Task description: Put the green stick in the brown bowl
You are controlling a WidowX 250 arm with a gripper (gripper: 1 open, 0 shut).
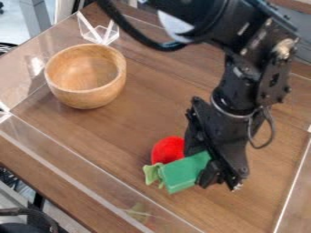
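Note:
The green stick (180, 173) is a bright-green block, tilted and raised slightly off the wooden table near the front. My gripper (210, 171) is shut on its right end, and the black arm rises behind it toward the top of the frame. The stick partly overlaps the red toy below and beside it. The brown bowl (85, 75) stands upright at the far left with nothing in it, well away from the gripper.
A red strawberry-like toy (168, 149) with a pale green stem (153, 174) lies just left of the gripper. Low clear plastic walls (73, 168) ring the table. A folded clear piece (97, 32) sits behind the bowl.

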